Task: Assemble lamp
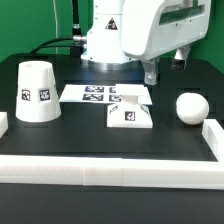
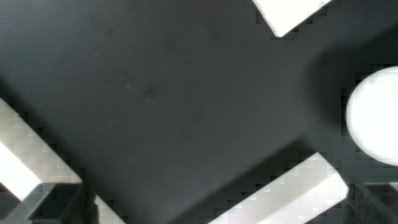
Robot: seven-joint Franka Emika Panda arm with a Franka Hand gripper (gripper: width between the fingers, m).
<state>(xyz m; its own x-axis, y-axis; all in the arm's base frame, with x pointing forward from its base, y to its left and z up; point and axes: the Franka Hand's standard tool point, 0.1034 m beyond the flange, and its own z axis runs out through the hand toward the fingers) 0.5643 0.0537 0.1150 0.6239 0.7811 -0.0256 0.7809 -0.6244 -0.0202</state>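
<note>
The gripper (image 1: 150, 72) is held over bare table (image 1: 75, 135) near base (image 1: 130, 115) and bulb (image 1: 191, 107) (jaws spread, empty). The front is edged by a rail (image 1: 110, 176).

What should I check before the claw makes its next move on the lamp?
1. Claw open and empty: ok, the wrist view shows nothing between the fingers.
2. Base flat on the table, unobstructed: ok.
3. Bulb loose, apart from the base: ok.
4. Shade upright, wide end down, apart from the base: ok.
5. Claw centred over a part: not ok, bare table under it, bulb at the wrist picture's edge.
</note>
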